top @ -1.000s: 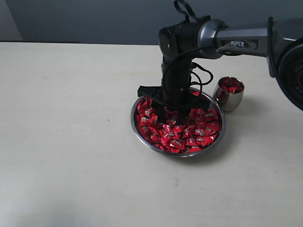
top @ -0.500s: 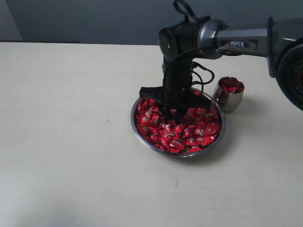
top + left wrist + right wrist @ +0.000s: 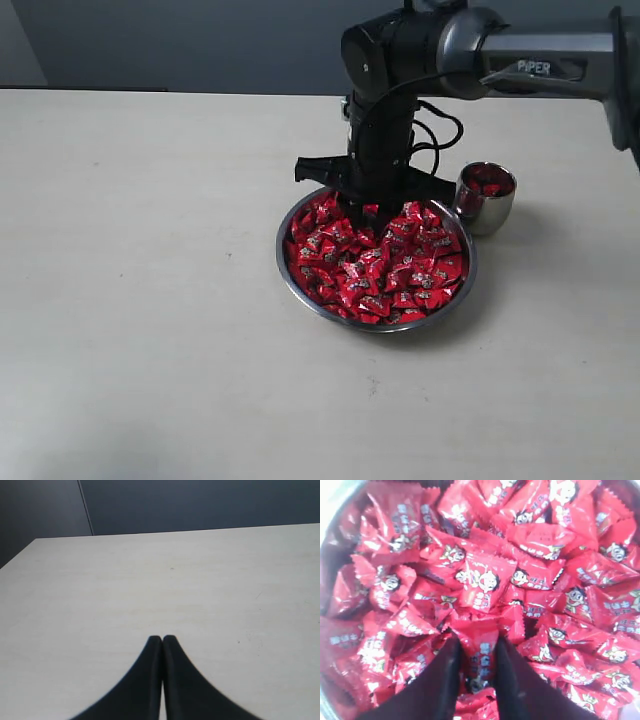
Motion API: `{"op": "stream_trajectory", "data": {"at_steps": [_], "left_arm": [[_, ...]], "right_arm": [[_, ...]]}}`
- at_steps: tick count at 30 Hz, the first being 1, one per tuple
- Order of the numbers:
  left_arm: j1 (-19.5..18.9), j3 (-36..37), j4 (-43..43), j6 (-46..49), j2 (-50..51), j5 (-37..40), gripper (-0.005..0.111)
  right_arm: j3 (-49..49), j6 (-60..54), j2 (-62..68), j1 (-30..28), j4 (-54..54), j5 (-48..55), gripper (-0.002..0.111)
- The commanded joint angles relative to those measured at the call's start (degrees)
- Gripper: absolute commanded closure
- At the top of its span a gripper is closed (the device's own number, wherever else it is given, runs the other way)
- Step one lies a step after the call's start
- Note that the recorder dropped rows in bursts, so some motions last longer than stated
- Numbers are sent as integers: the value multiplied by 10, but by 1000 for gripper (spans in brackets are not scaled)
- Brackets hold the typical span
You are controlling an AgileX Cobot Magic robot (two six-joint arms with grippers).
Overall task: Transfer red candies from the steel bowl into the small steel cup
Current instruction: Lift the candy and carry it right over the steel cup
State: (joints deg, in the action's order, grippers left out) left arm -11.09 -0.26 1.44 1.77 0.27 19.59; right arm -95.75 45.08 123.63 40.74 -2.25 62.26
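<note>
Red candies [image 3: 400, 270] are being held in the steel bowl [image 3: 281, 262] and small steel cup [image 3: 490, 215]. One is being pinched by the right tool [image 3: 477, 652], now raised higher than before; left tool [image 3: 162, 641] pressed together.

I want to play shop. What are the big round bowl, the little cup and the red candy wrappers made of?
The wide shallow silver bowl looks like polished steel: its rim shines. The small rounded silver cup looks the same, mirror-bright. The small square red candies seem wrapped in glossy plastic or foil: crinkled, glinting, zigzag-edged.
</note>
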Motion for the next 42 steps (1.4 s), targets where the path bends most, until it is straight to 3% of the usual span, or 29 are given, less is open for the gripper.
{"op": "stream_trajectory", "data": {"at_steps": [1, 15, 27, 34, 42], "left_arm": [[4, 3, 1, -1, -3, -4, 106], [4, 3, 1, -1, -3, -4, 106], [4, 3, 1, -1, -3, -4, 106], [4, 3, 1, -1, -3, -4, 106], [4, 3, 1, -1, -3, -4, 106]], "right_arm": [[0, -18, -43, -1, -19, 8, 109], [0, -65, -108, -21, -157, 66, 109], [0, -161, -117, -141, -129, 58, 109], [0, -257, -116, -207, -17, 16, 109], [0, -316, -84, -220, 27, 16, 109]]}}
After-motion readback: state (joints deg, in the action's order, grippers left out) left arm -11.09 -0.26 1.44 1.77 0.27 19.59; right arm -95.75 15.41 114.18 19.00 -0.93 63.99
